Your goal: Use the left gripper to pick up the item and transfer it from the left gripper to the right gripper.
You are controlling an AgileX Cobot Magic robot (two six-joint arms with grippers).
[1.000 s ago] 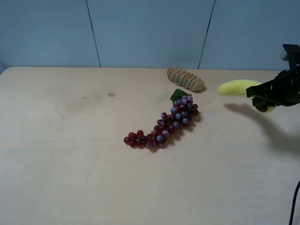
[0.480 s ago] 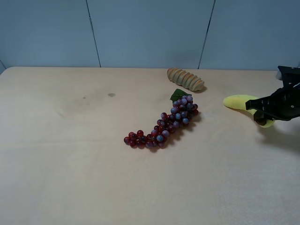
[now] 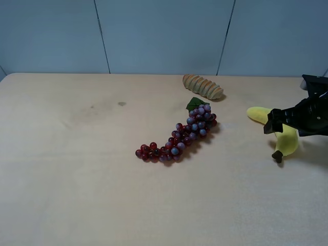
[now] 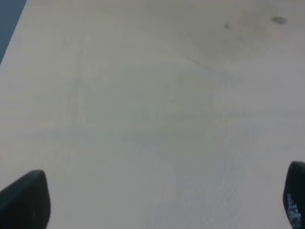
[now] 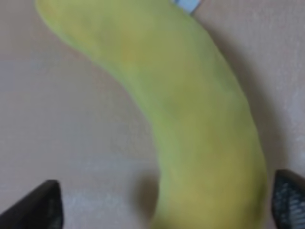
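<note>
- A pale wooden table (image 3: 77, 169) fills the scene, with a grey-blue panelled wall (image 3: 164, 36) at the far side; the light is even and the surface shows only a couple of faint marks.
- The banana (image 3: 285, 134) lies on the table at the right, curved, its dark stem end pointing toward the near side; it appears to rest on the wood rather than hang from anything.
- The right gripper (image 3: 277, 123) sits over the banana's middle with its jaws spread wide; in the right wrist view the two dark fingertips (image 5: 33, 210) stand apart on either side of the yellow body and neither clearly presses it, so nothing is held.
- That low, straddling pose fits a set-down: the jaws flank the fruit just above the table.
- The left gripper (image 4: 157, 205) is outside the high view; its wrist view shows both tips far apart over bare table, holding nothing and well away from the banana.
- The grapes (image 3: 177, 138) lie mid-table and the bread (image 3: 203, 86) sits toward the far side, both well left of the banana and apart from each other.
- Judging by the layout, the set-down looks done.
</note>
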